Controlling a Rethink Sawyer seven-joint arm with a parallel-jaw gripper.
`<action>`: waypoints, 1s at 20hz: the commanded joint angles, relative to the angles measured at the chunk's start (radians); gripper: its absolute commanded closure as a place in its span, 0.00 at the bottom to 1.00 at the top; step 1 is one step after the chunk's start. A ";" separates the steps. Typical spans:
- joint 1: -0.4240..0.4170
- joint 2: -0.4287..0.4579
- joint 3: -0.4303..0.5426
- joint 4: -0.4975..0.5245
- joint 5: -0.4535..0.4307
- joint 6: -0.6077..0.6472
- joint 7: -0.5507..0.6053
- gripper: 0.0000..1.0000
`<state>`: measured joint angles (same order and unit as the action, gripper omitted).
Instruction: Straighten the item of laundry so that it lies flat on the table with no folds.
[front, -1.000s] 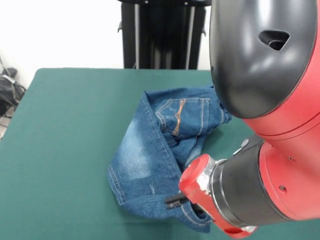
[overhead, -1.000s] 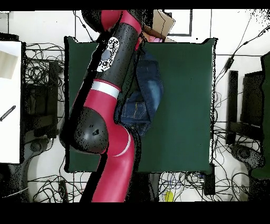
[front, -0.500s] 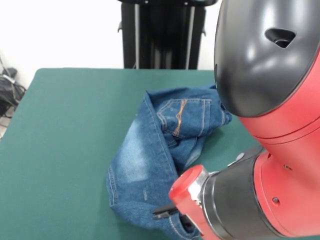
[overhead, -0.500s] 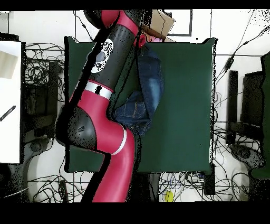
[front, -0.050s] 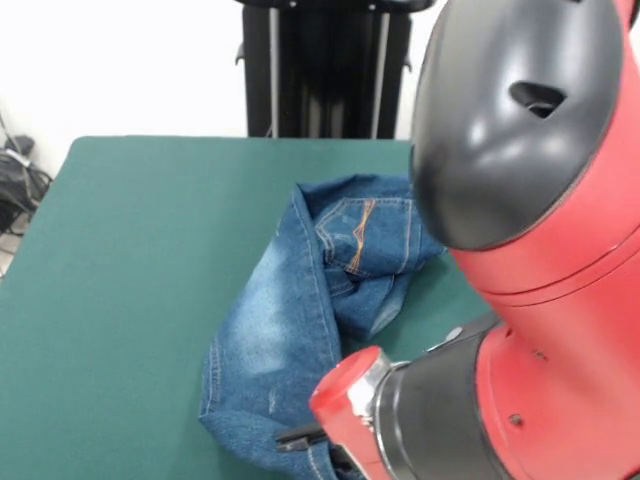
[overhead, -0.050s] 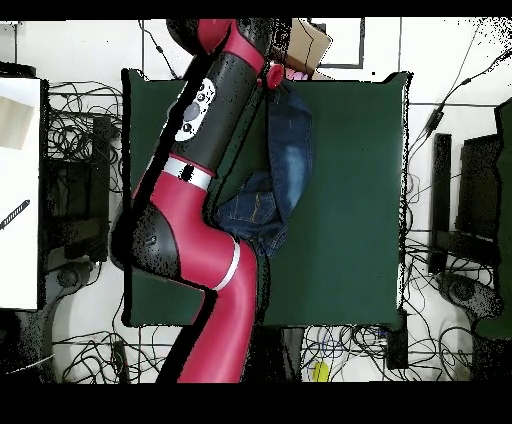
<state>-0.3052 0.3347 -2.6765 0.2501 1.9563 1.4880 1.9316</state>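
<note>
Front view, sweeping from the left: open dark green tabletop (front, -0.050s: 120, 260) fills that side, bare cloth right up to the denim. Then come the jeans (front, -0.050s: 290, 330), bunched rather than flat. One faded leg runs from the middle of the tabletop down toward the near edge, and the upper part is folded over on itself, with a back pocket (front, -0.050s: 365, 235) and its orange stitching facing up. Right of that, the red and black arm (front, -0.050s: 530, 250) crowds the view, its big black joint hanging over the far end of the garment. At the bottom, the red wrist and the hand (front, -0.050s: 300, 436) sit right at the lower hem, a dark tip touching the denim. The hand is clenched on the cloth.

From overhead, the arm lies across the left half of the tabletop, and the jeans stretch along its right side from mid-table to the top edge.
</note>
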 joint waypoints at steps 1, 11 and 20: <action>-0.010 0.051 -0.084 -0.018 -0.035 -0.107 0.185 1.00; 0.008 0.239 0.069 0.125 -0.342 -0.241 0.211 1.00; -0.024 0.276 -0.112 0.082 -0.384 -0.129 0.381 1.00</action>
<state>-0.3189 0.5875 -2.6371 0.4272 1.5712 1.3024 1.9324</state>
